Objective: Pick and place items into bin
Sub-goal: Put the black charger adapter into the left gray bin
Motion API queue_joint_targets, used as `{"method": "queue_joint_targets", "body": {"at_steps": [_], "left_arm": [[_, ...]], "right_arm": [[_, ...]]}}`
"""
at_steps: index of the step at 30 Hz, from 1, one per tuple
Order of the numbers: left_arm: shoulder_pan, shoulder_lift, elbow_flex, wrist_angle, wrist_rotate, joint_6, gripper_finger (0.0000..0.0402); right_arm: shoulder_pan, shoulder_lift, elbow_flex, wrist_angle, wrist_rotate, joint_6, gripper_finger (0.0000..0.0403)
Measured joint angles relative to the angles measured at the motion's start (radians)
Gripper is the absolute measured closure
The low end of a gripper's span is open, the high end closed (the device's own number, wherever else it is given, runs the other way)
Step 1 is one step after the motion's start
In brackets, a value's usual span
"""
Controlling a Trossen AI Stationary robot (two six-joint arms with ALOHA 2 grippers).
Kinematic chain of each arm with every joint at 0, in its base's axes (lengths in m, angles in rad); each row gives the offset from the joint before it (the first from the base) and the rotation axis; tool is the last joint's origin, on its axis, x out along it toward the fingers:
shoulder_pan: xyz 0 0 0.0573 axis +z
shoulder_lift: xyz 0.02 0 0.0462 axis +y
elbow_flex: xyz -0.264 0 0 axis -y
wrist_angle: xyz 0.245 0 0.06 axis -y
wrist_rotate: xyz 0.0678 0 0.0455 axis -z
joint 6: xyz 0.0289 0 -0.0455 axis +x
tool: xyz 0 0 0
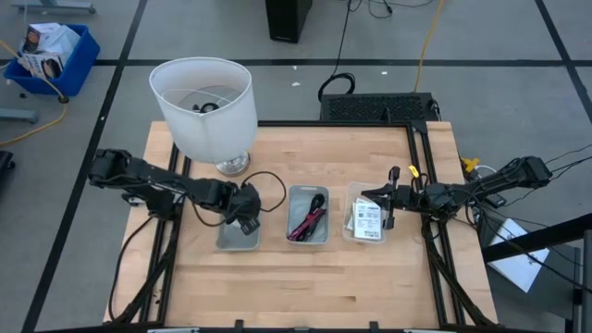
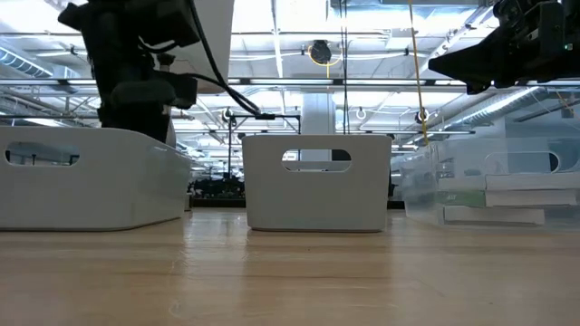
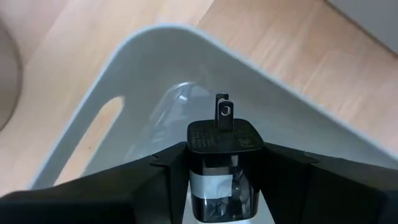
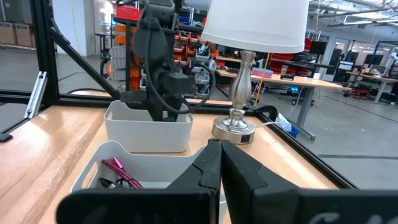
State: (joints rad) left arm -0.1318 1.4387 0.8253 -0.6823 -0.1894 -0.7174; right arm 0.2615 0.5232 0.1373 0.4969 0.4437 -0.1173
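My left gripper (image 1: 246,218) hangs over the left grey bin (image 1: 238,236) and is shut on a small black plug block (image 3: 224,140). A thin black cable (image 1: 274,185) loops out from the left arm's own wrist. The middle grey bin (image 1: 308,215) holds a red-magenta cable (image 1: 310,222) and a thin black cable. White packets with black print (image 1: 366,220) lie in the clear right bin (image 1: 352,211). My right gripper (image 1: 389,200) is shut and empty above that clear bin; in its wrist view the fingertips (image 4: 217,155) meet. My left gripper pinches the black plug block by its two opposite sides (image 3: 198,144) between the two fingers (image 3: 143,180). The two metal prongs (image 3: 222,111) stick out past the fingertips, toward the bin's inside. The plug is lifted clear above the bin's floor (image 3: 177,106).
A big lamp with a white shade (image 1: 204,102) stands on its metal base (image 1: 233,165) at the far left of the table, just behind the left bin. The three bins sit in a row across the table's middle. Bare wood (image 1: 305,282) lies toward the near edge.
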Motion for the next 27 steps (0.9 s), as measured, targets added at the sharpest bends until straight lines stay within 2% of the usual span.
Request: {"method": "queue_joint_targets", "body": {"at_steps": [7, 24, 25, 27], "left_arm": [[0.037, 0.000, -0.056, 0.069, 0.059, 0.033, 0.0251], [0.047, 0.006, -0.097, 0.111, 0.061, 0.036, 0.0251], [0.047, 0.006, -0.097, 0.111, 0.061, 0.036, 0.0247], [0.047, 0.006, -0.097, 0.111, 0.061, 0.036, 0.0211]], "right_arm": [[0.000, 0.000, 0.000, 0.000, 0.000, -0.001, 0.0399], [0.000, 0.000, 0.000, 0.000, 0.001, -0.006, 0.0399], [0.000, 0.000, 0.000, 0.000, 0.000, -0.006, 0.0399], [0.000, 0.000, 0.000, 0.000, 0.001, -0.006, 0.0399]]}}
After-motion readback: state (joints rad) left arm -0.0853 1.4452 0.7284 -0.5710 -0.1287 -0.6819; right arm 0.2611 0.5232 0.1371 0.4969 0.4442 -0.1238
